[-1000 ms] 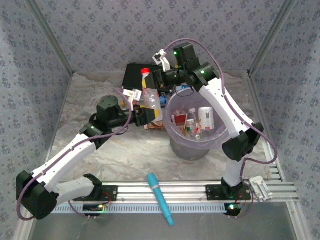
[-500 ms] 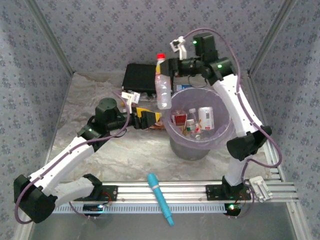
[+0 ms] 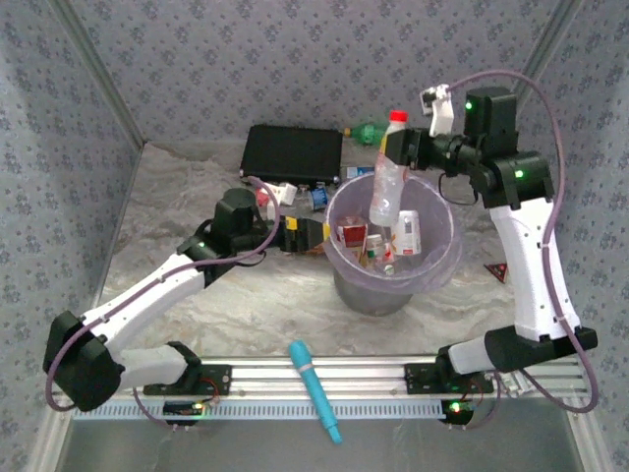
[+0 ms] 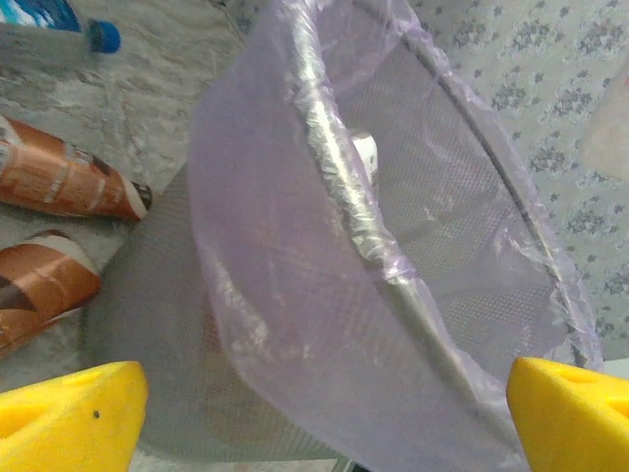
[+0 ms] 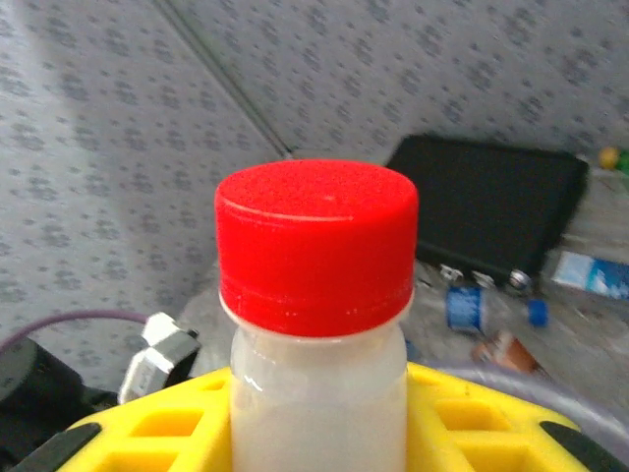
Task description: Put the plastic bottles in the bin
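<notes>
Right tool [image 3: 398, 147]: upper right of centre in the overhead view, clamped on the neck of the red-capped bottle [image 3: 383, 197]. In the right wrist view its yellow fingers [image 5: 482, 428] sit on either side of the neck, just under the red cap [image 5: 314, 246].
Red-capped bottle: clear body, hanging slightly tilted with the cap uppermost. Its lower end overlaps the back middle part of the bin's mouth. I cannot tell whether it touches anything inside.
Bin [image 3: 373, 298]: centre of the overhead view, a round grey bucket with a pale lilac liner folded over the rim, upright on the table [image 3: 177, 197].
Bin contents: several labelled bottles [image 3: 406, 233], red and white, lying inside.
Left tool [image 3: 310, 234]: left of the bin and just beside its wall, fingers spread wide apart with nothing gripped. The left wrist view shows yellow fingertips [image 4: 69, 413] in the two bottom corners, with the bin's wall directly ahead.
Loose bottles: the green bottle [image 3: 366, 131] lies at top centre, by the right end of the black box [image 3: 293, 154]. The blue-capped bottle [image 3: 316, 200] lies between box and bin. Two brown-labelled bottles [image 4: 64, 182] lie on the table at the left of the left wrist view, beside the bin's base.
Black box: upper centre, flat on the table at the back wall.
Cyan stick [image 3: 314, 390]: lower centre, lying across the rail between the arm bases, well apart from the bin.
</notes>
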Tool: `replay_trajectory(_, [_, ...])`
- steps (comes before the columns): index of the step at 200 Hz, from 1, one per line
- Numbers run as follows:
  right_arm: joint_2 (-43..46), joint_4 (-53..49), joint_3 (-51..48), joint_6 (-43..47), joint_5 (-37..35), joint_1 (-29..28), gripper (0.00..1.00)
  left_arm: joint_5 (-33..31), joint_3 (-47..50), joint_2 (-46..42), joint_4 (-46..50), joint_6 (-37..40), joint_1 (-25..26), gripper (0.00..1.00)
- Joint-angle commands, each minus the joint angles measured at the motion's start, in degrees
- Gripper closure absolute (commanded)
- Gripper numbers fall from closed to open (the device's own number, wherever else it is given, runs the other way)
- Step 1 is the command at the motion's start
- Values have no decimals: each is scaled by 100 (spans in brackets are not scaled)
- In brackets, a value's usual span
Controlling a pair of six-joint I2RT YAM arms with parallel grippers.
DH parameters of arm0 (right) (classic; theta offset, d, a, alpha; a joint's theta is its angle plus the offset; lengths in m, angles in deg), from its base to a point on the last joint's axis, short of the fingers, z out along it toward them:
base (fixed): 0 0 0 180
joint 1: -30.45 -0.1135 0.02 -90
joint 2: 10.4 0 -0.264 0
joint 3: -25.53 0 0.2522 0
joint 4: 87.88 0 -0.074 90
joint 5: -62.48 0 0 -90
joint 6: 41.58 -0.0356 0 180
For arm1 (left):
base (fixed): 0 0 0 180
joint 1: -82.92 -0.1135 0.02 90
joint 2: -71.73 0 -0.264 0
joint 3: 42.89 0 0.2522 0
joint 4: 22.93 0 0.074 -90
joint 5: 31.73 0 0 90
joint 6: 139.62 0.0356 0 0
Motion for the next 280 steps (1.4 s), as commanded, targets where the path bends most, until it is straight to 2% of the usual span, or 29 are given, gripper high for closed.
replay_trajectory(1, [84,-231,-647,228,-559,-80,63,75,-315,172,-76,108,70,6])
replay_trajectory(101, [470,-4,-2901,42,-951,-813,63,15,-346,576,-89,-27,148,6])
replay_trajectory(171, [750,785,-4156,-297,-1032,-1068,63,-18,-280,620,-129,-72,150,6])
replay_trajectory(190, [781,848,-4254,-325,-1069,-1146,58,-23,-264,620,-133,-88,155,6])
replay_trajectory(223, [890,624,-4108,-254,-1134,-1169,41,-45,-245,611,-138,-85,161,6])
replay_trajectory(247, [974,272,-3583,-133,-1259,-1135,30,-49,-251,620,-129,-79,155,6])
replay_trajectory(280, [1073,-228,-3113,-66,-1377,-984,27,-66,-280,603,-60,-37,162,6])
